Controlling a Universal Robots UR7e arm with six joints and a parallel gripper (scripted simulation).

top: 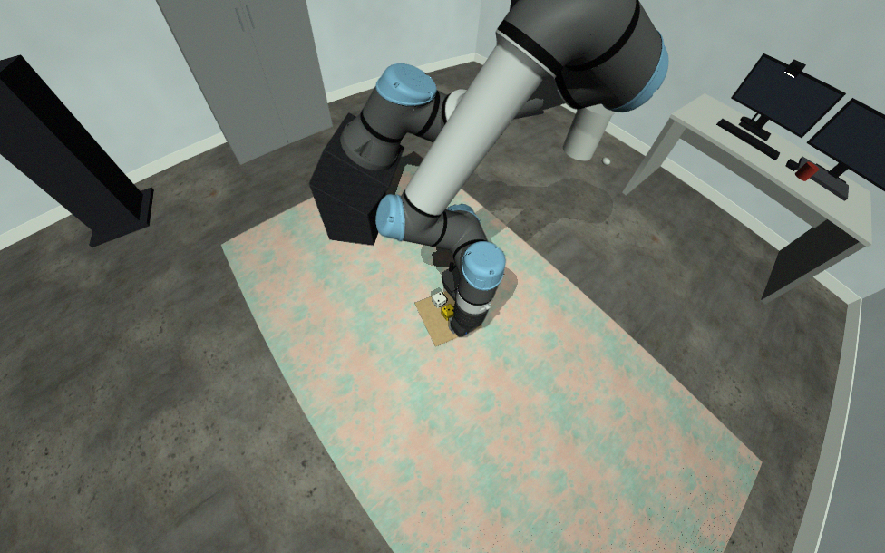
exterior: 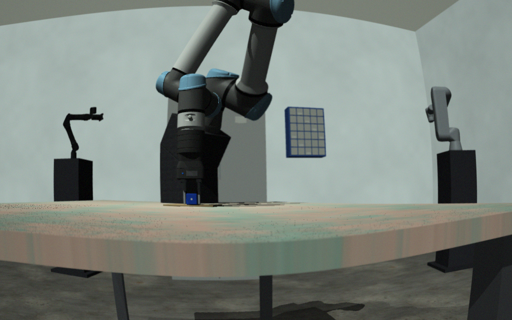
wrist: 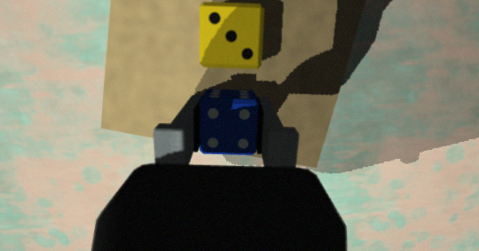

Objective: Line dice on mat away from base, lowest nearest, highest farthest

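A small tan mat (top: 433, 322) lies on the table, also in the wrist view (wrist: 151, 70). A white die (top: 437, 298) sits near the middle of the mat's edge nearest the robot's base. A yellow die (top: 446, 311) (wrist: 231, 35) showing three sits on the mat beyond it. My gripper (wrist: 230, 113) points straight down and is shut on a blue die (wrist: 228, 122) with four pips up. It holds the die at the mat's far edge, at or just above mat level (exterior: 191, 198). The blue die is hidden behind the wrist in the top view.
The table top (top: 473, 412) is mottled pink and green, and the mat lies toward the base end. The robot's black pedestal (top: 353, 196) stands at the table's far edge. The arm's shadow falls over the right part of the mat.
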